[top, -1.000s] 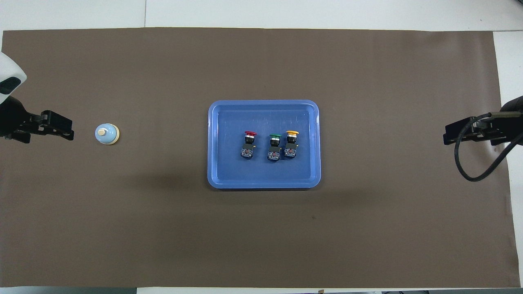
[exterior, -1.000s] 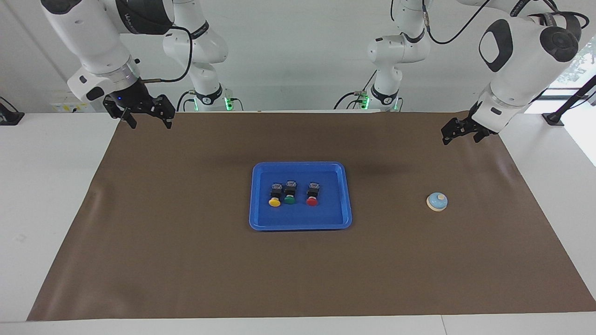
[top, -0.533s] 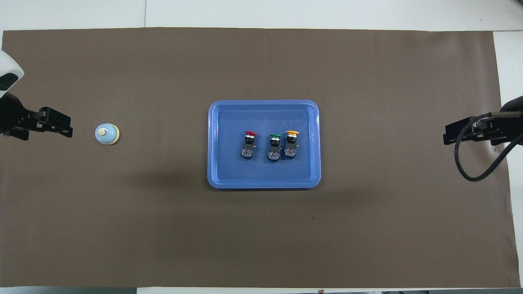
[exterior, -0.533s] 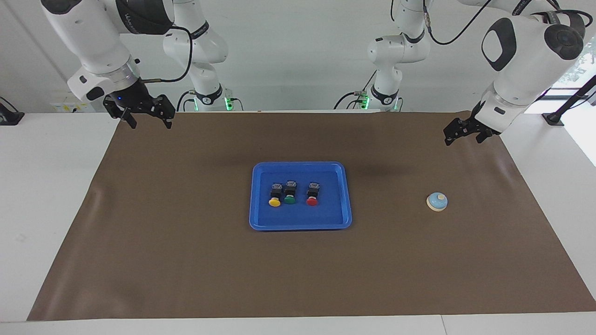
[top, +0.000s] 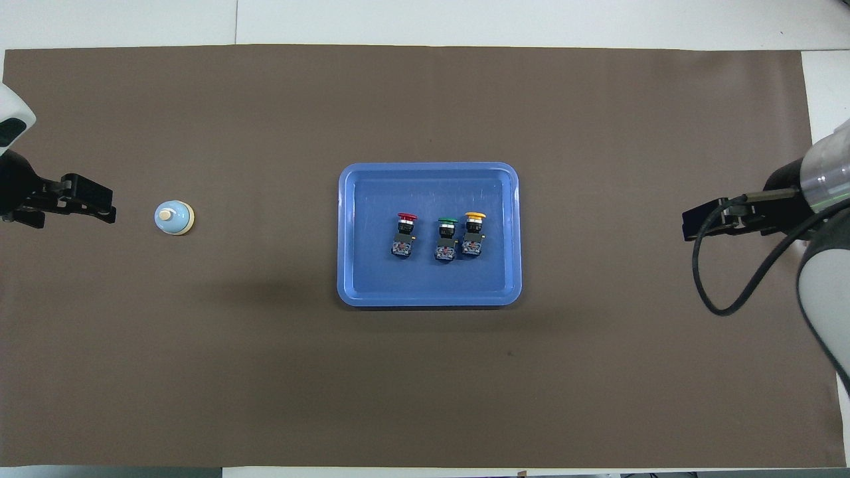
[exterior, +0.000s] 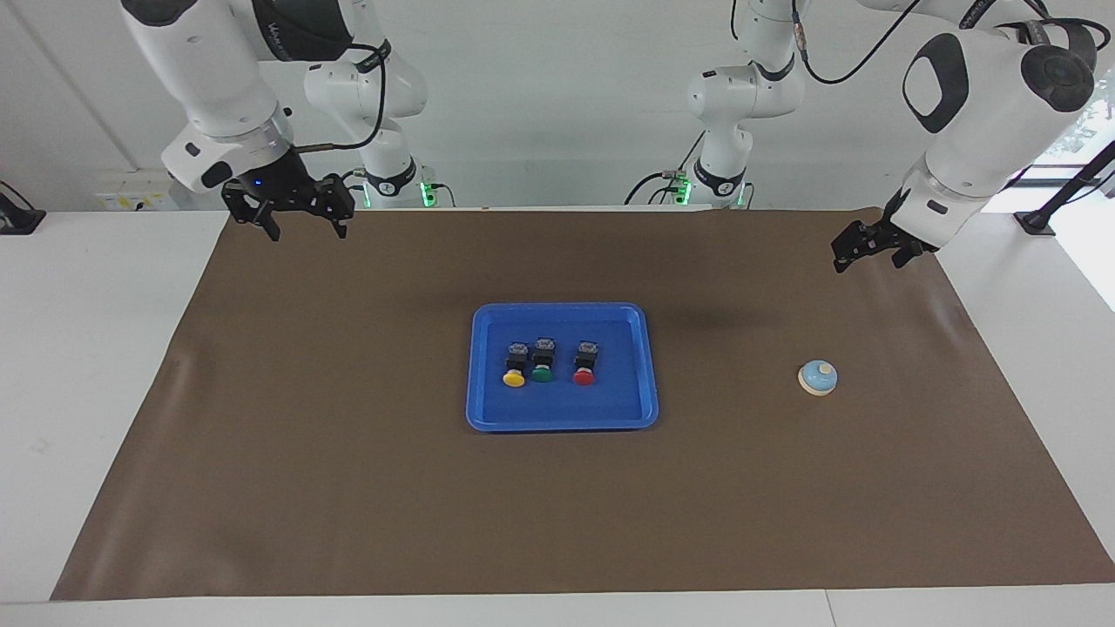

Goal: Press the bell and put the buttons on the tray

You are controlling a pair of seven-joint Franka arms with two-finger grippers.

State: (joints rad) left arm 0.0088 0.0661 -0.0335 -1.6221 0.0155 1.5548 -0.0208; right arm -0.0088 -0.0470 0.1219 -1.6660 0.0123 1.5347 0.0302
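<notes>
1. While my left arm hangs with barely a shift at its own end of the counter, my right arm has moved: over the last second it has swung inward from the mat's corner toward the middle.
2. Right tool (exterior: pixel 299 218): up in the air over the brown mat's (exterior: pixel 348 453) edge by my base, fingers spread apart, holding nothing.
3. Left tool (exterior: pixel 858 251): raised over the mat at the left arm's end, jaws apart as far as I can make out, empty. It has drawn back only a touch.
4. Blue tray (exterior: pixel 649 366): mid-counter, flat on the mat.
5. Yellow button (exterior: pixel 515 372), green button (exterior: pixel 542 368) and red button (exterior: pixel 584 369): all three lie in the tray in a row, caps pointing away from my bases. Yellow and green sit just beside each other; red sits a little apart, toward the left arm's end.
6. Bell (exterior: pixel 818 377): on the mat, well apart from the tray, toward the left arm's end. Nothing touches it.
7. Judgement: the button half looks done. Whether the bell has been rung I cannot tell.
8. Judgement: the right arm's move is probably a return to rest or a repositioning, not a reach.
</notes>
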